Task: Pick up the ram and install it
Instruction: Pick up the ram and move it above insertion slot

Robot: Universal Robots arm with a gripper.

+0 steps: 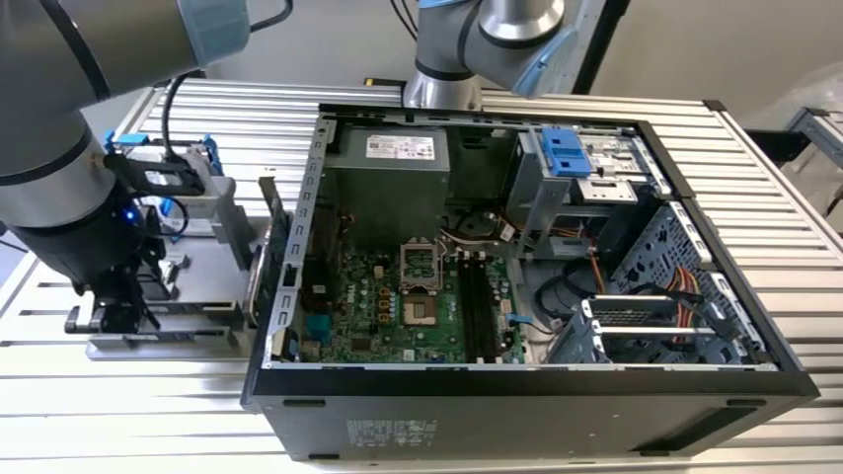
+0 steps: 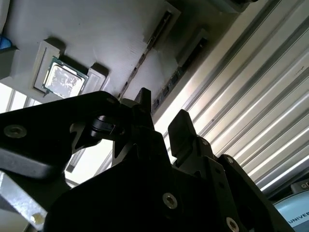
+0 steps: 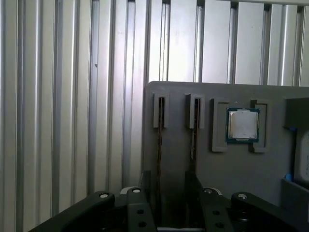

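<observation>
**Open gripper low over the ram holder**

We see the black two-fingered gripper hanging low at one end of a flat grey plastic holder, which lies on the ribbed aluminium table at the exterior view's left of the open black computer case. Its fingers are spread apart and grasp nothing.

In the first wrist view, one long, thin, dark circuit-board ram stick stands on edge in a slot of the holder and runs down into the gap of the gripper. A second ram stick sits in the neighbouring slot, parallel, and its near end passes behind one finger. We cannot tell whether either finger touches a stick. A square silver processor chip rests in a pocket just beside the second slot.

The second wrist view shows the gripper parted in the same way, with a ram stick and the chip beyond it.

Inside the case, the green motherboard carries long black memory slots, well apart from the gripper.
</observation>
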